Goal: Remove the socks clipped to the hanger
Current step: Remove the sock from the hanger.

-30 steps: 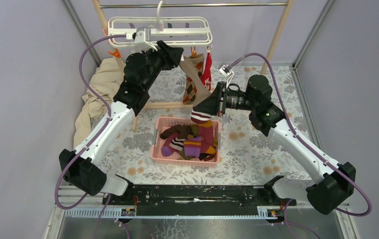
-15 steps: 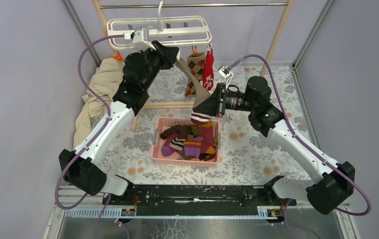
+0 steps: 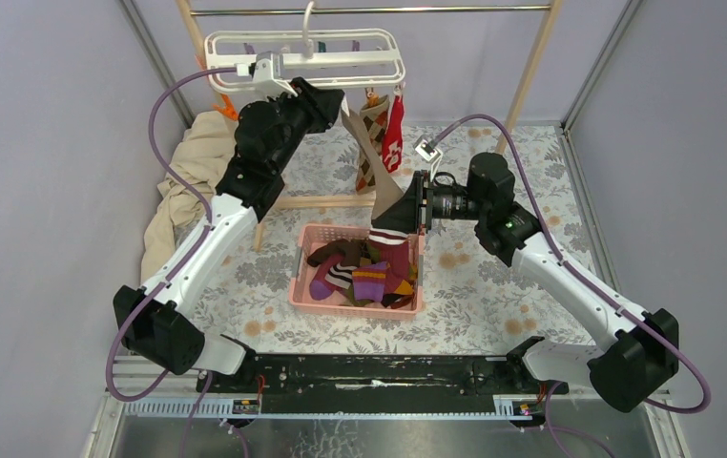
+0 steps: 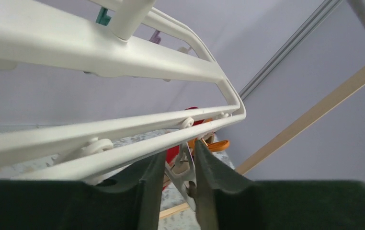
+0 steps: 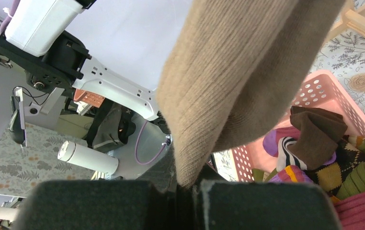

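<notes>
The white hanger (image 3: pixel 307 59) (image 4: pixel 123 57) hangs from the rail at the back. My left gripper (image 3: pixel 341 103) (image 4: pixel 179 151) is up under its right side, shut on a white clip (image 4: pixel 186 168) that holds the top of a beige sock (image 3: pixel 367 157) (image 5: pixel 219 81). That sock stretches down to my right gripper (image 3: pixel 400 215) (image 5: pixel 190 184), which is shut on its lower end above the basket. A brown argyle sock (image 3: pixel 375 124) and a red sock (image 3: pixel 394 138) hang clipped just behind. An orange clip (image 4: pixel 214 143) shows beyond my fingers.
A pink basket (image 3: pixel 299 277) (image 5: pixel 324 93) with several loose socks (image 3: pixel 369 272) sits mid-table under my right gripper. A beige cloth (image 3: pixel 188 176) is heaped at the left. The wooden rack's posts (image 3: pixel 531 67) and base bar (image 3: pixel 321 201) stand behind the basket.
My right gripper has moved slightly left and down with the beige sock's end, drawing it straighter. The left jaws narrowed onto the clip. The red and argyle socks swung a little.
</notes>
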Controlling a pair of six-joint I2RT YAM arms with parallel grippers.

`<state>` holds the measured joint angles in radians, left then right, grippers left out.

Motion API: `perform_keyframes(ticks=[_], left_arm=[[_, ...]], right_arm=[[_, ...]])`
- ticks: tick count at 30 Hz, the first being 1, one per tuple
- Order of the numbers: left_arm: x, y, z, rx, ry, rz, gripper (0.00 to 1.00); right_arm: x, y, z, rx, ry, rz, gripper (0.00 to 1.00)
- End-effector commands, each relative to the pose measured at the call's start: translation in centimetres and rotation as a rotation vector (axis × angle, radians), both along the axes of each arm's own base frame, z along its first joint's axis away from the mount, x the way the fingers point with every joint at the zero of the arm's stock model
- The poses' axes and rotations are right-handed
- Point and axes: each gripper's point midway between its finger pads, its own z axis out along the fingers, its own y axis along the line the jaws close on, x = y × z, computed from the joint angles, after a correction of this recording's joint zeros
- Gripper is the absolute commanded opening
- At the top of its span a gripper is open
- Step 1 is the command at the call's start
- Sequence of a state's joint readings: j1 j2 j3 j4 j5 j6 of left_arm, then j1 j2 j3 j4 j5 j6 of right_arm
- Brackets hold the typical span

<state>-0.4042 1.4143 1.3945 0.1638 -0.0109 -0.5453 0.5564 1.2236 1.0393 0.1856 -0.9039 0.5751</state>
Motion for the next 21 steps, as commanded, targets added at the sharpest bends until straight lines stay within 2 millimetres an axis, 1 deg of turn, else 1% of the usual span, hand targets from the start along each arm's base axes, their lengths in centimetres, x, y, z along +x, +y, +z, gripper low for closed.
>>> perform_keyframes(ticks=[1, 3, 7, 8, 10, 16, 19, 21], left_arm=[[0.4, 1.1, 0.5, -0.017, -0.026, 0.029, 0.40], [0.4, 1.0, 0.3, -0.017, -0.020, 0.023, 0.48], [0.3, 1.0, 0.4, -0.015, -0.017, 0.020, 0.52], [0.3, 1.0, 0.4, -0.016, -0.013, 0.020, 0.56], [0.1, 1.0, 0.3, -0.017, -0.005, 0.015, 0.59], [0.3, 0.8, 0.1, -0.007, 0.034, 0.013, 0.63], [0.8, 0.6, -0.1, -0.012, 0.045, 0.013, 0.63], [1.0, 0.1, -0.3, -0.010, 0.057, -0.013, 0.60]], right_arm=[[-1.1, -0.6, 1.6, 0.027, -0.069, 0.035, 0.00], [-1.1, -0.5, 1.7, 0.029, -0.071, 0.037, 0.00], [-0.9, -0.4, 2.1, 0.036, -0.079, 0.032, 0.00], [-0.8, -0.4, 2.2, 0.036, -0.080, 0.029, 0.00], [-0.7, -0.3, 2.2, 0.035, -0.081, 0.028, 0.00], [-0.5, -0.2, 2.5, 0.037, -0.086, 0.026, 0.00], [-0.4, -0.2, 2.5, 0.038, -0.087, 0.024, 0.00], [-0.3, -0.2, 2.5, 0.038, -0.084, 0.023, 0.00]])
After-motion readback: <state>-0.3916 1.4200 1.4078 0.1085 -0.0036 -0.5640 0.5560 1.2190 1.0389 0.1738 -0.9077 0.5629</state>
